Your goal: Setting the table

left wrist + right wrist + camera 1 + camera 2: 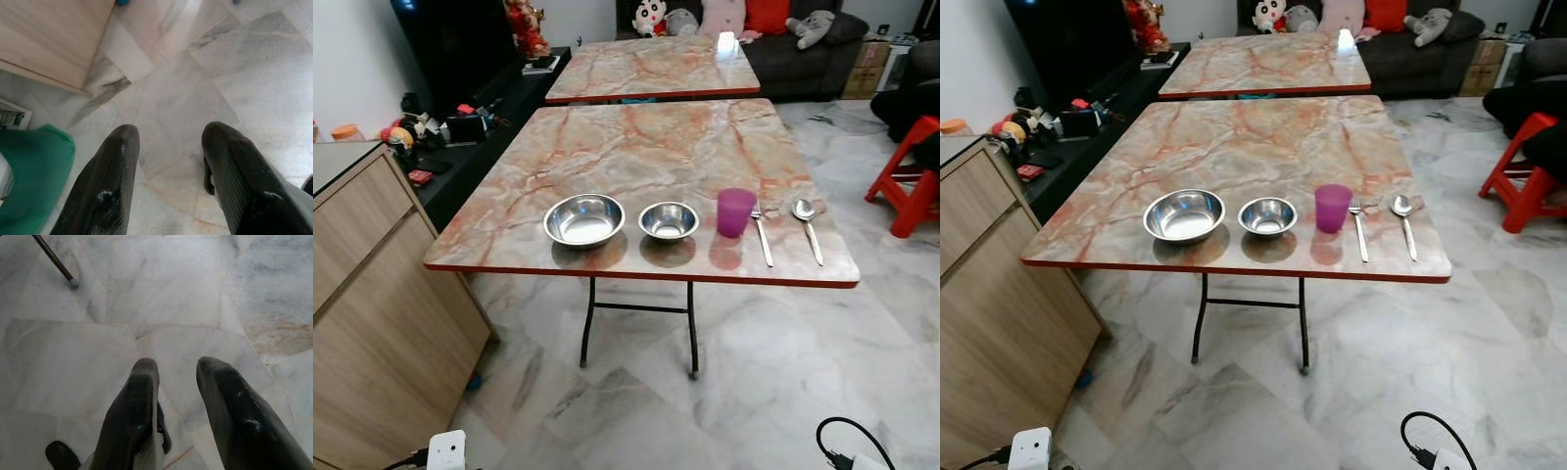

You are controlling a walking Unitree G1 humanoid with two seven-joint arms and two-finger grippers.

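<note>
A marble-patterned folding table (636, 147) stands ahead of me. Along its near edge lie, in a row from left to right, a large steel bowl (583, 219), a small steel bowl (668, 220), a purple cup (735, 211), a fork (762, 235) and a spoon (807, 223). My left gripper (168, 137) hangs over the marble floor, open with nothing between its fingers. My right gripper (176, 369) also hangs above the floor, open and empty, near a table leg's foot (72, 282).
A wooden cabinet (372, 294) stands close at the left. A second marble table (651, 64) and a sofa (803, 49) are behind. A red stool (911, 191) is at the right. Cables and plugs (842, 450) are on my own arms.
</note>
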